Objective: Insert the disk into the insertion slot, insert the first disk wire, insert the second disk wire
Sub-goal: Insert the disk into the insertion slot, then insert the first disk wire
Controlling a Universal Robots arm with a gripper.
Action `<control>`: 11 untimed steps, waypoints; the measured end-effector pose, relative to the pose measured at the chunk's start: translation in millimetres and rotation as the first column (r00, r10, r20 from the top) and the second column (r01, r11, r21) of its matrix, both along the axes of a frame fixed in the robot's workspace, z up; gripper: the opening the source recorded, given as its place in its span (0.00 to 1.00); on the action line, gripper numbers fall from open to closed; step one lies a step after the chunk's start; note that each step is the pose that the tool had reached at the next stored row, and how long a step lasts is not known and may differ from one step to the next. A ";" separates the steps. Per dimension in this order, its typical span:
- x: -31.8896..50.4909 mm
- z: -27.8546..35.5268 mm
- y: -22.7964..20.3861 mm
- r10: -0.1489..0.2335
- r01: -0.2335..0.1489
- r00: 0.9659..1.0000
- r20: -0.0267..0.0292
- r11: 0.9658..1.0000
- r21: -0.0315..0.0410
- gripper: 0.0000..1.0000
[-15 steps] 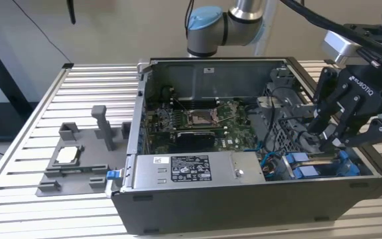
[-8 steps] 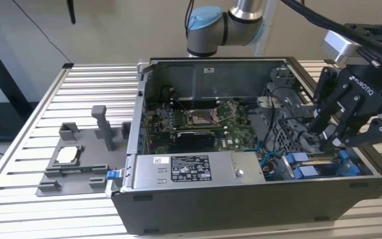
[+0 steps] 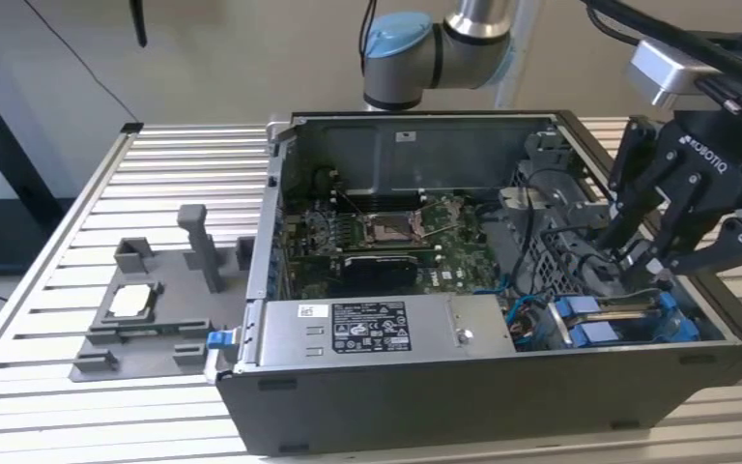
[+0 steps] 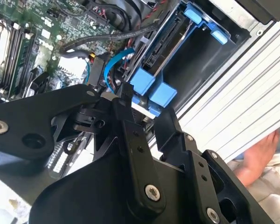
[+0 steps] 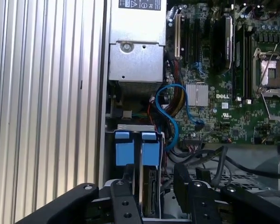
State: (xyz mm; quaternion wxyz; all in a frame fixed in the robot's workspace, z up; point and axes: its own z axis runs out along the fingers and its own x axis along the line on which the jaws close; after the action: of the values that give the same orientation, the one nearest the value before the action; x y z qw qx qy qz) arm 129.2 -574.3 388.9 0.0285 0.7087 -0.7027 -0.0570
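The disk [image 3: 629,311], silver in a blue carrier, lies in the insertion slot of the grey perforated drive cage [image 3: 558,253], at the case's front corner on the exterior view's right. Its two blue end tabs [image 5: 135,148] point toward the power supply. My gripper [image 3: 642,266] hangs just above the disk, open. In both wrist views its black fingers [image 5: 126,198] straddle the disk's edge [image 5: 149,184] near the tabs [image 4: 154,91] without closing on it. A light blue wire [image 5: 170,112] loops beside the tabs, and it shows again as the same wire [image 4: 109,70] by the fingers [image 4: 126,100].
The open grey computer case [image 3: 474,396] lies on a slatted aluminium table [image 3: 74,242]. Inside are the power-supply box [image 3: 371,329], the motherboard [image 3: 385,237] and black cables [image 3: 545,184]. A grey fixture [image 3: 152,309] stands on the exterior view's left. A person's bare foot [image 4: 261,154] is beside the table.
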 end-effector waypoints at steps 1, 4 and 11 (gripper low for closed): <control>-0.2 0.2 1.3 0.000 0.000 1.000 0.000 1.000 0.001 0.47; -1.1 0.7 5.8 0.000 0.000 1.000 0.000 1.000 0.003 0.47; -2.6 7.9 12.7 0.000 0.000 1.000 0.002 1.000 0.018 0.47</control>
State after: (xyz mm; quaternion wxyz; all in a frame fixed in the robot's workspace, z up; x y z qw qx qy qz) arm 126.6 -561.6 396.8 0.0214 0.7090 -0.7021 -0.0627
